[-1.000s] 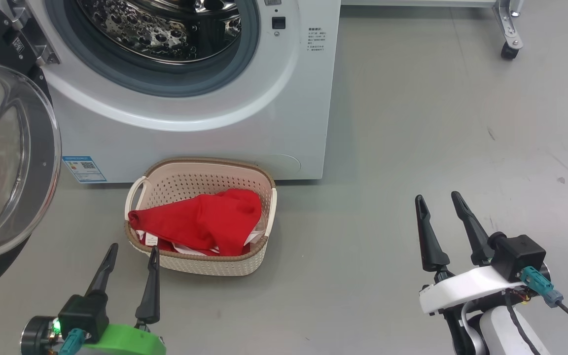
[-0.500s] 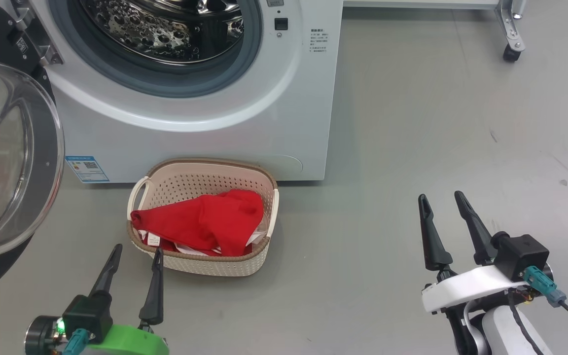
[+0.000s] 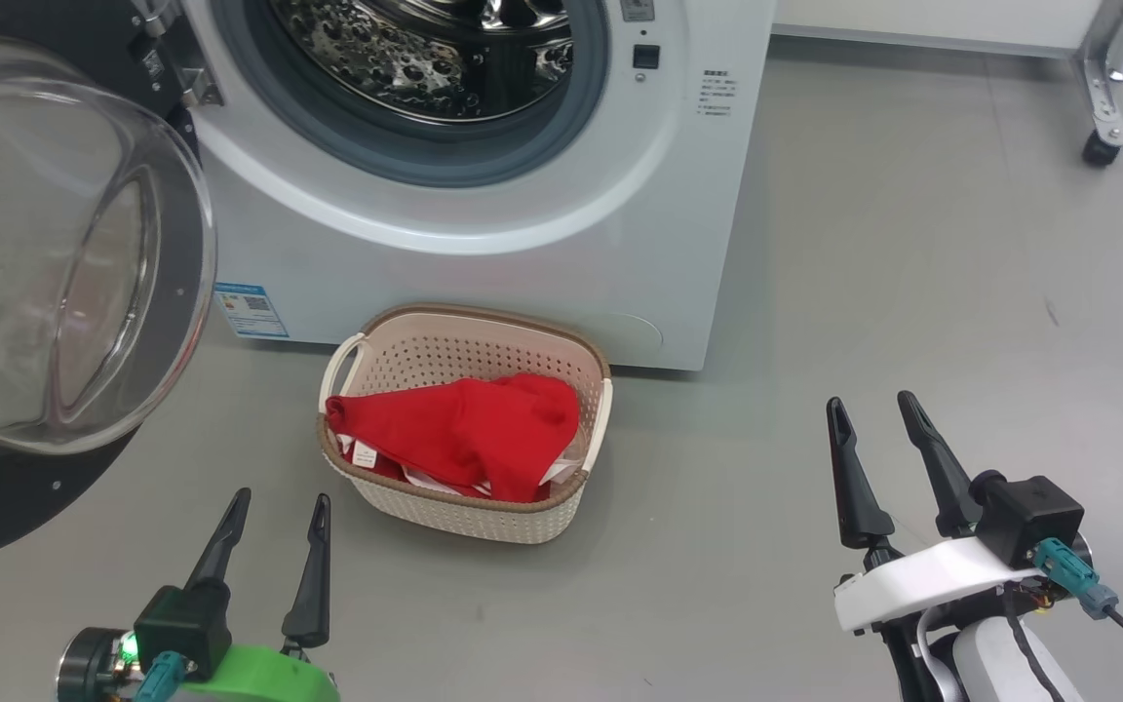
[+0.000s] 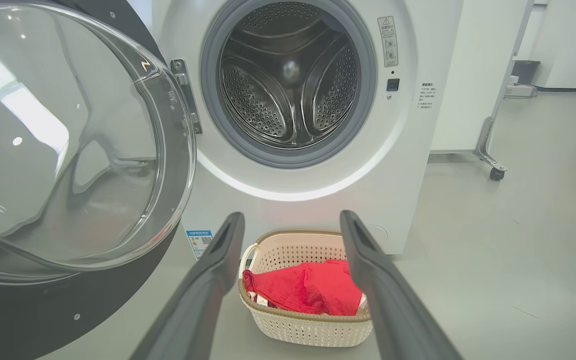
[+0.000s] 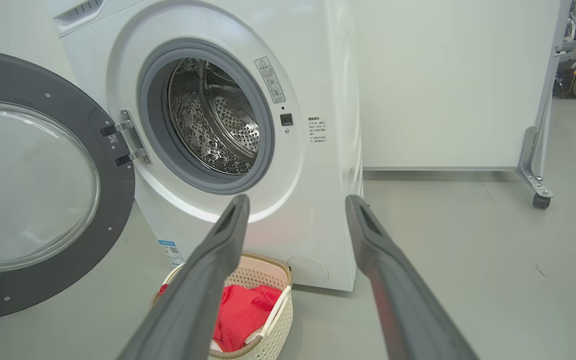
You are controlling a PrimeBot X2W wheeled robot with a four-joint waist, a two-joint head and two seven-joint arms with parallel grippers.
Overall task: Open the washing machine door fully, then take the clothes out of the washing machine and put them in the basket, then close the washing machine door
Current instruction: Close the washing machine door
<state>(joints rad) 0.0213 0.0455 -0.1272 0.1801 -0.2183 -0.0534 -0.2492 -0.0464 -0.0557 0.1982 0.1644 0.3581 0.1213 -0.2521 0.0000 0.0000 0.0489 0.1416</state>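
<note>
Plainly, the unloading part looked finished: the red clothes (image 3: 464, 439) lay heaped in the basket (image 3: 484, 517), which stood on the floor just in front of the washing machine (image 3: 542, 244), below its opening. In the left wrist view the drum (image 4: 288, 80) showed bare steel and no fabric. The door (image 3: 55, 263) stood swung wide to the robot's left on its hinge (image 4: 185, 95), glass bowl facing outward. Both hands were released and held nothing; the left gripper (image 3: 282, 497) hovered low with fingers spread, near the basket's left corner and the door's lower edge, and the right gripper (image 3: 869, 400) hung spread over bare floor, well apart from everything. What was left, by my reckoning, was shutting the door, and the left arm was the nearer one for it. To do it well, it should get round behind the door and press on the black ring at the edge farthest from the hinge, not on the slippery bulge of glass. The push should follow the door's arc, watching that the fingers clear the basket's handle, and carry through firmly until the latch meets the small black catch (image 4: 392, 84).
</note>
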